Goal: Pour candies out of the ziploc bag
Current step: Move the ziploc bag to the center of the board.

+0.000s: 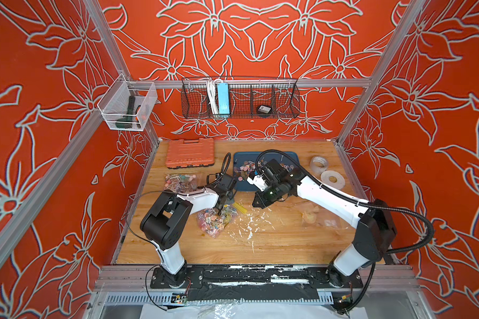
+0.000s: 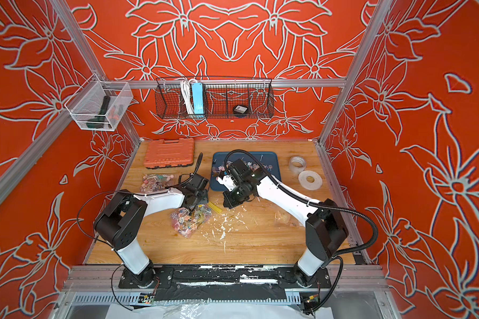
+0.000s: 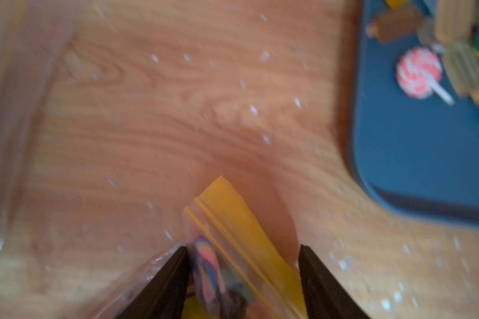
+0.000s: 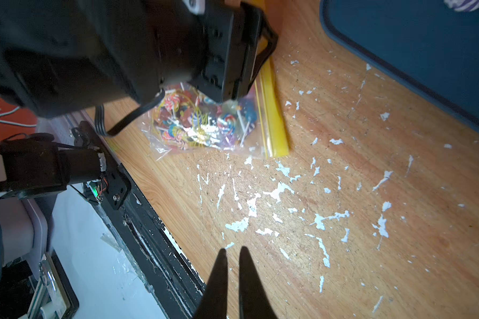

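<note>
The clear plastic ziploc bag [image 1: 215,221] with a yellow zip strip lies on the wooden table [image 1: 274,245], packed with tiny multicoloured lollipop candies [image 4: 177,121]. The left gripper [image 3: 242,250] stands at its 1 o'clock end, jaws apart astride the strip. At 2 o'clock the right gripper [image 4: 233,250] hovers, nearly closed and empty. Beyond, a dark blue tray [image 2: 274,178] holds more candies.

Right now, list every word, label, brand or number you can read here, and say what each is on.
None can be read in any view.
Black round item in the wire basket: pale label, too small to read.
Tape roll: faint marks on the core, too blurred.
Ziploc bag: plain yellow strip, no print visible.
</note>
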{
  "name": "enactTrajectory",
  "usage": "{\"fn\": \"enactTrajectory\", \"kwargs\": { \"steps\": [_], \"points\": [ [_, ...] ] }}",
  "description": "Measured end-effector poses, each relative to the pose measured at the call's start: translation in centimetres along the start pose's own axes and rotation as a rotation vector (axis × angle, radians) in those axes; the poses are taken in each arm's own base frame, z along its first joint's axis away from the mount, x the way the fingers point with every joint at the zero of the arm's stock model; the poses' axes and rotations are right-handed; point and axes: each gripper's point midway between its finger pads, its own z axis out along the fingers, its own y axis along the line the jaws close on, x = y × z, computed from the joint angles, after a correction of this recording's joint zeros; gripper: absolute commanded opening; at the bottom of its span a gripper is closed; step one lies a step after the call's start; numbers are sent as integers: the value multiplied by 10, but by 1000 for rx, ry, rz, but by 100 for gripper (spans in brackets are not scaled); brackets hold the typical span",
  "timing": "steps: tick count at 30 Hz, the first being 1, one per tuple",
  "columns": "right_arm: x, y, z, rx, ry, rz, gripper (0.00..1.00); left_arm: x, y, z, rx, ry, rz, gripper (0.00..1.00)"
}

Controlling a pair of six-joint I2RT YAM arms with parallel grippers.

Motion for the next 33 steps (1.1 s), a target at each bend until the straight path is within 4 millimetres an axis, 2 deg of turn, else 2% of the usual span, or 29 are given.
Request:
{"fn": "enactTrajectory", "kwargs": {
  "steps": [7, 14, 18, 21, 25, 29, 31, 33],
  "points": [
    [1, -7, -13, 64, -32, 22, 12, 31, -49, -16, 132, 36, 64, 64],
    [13, -20, -22, 124, -51, 70, 12, 63, -103, -33, 293, 107, 137, 64],
    [21, -33, -33, 148, -76, 120, 12, 75, -118, -40, 357, 143, 157, 64],
    [27, -49, -46, 174, -117, 181, 12, 80, -120, -44, 363, 156, 160, 64],
    [38, -74, -62, 200, -180, 282, 12, 72, -111, -58, 306, 139, 163, 65],
    [55, -101, -64, 230, -198, 380, 12, 41, -114, -97, 282, 36, 166, 65],
    [62, -110, -61, 240, -188, 408, 12, 31, -118, -119, 286, -12, 174, 58],
    [68, -114, -57, 245, -176, 420, 12, 33, -120, -138, 291, -42, 199, 49]
  ]
}}
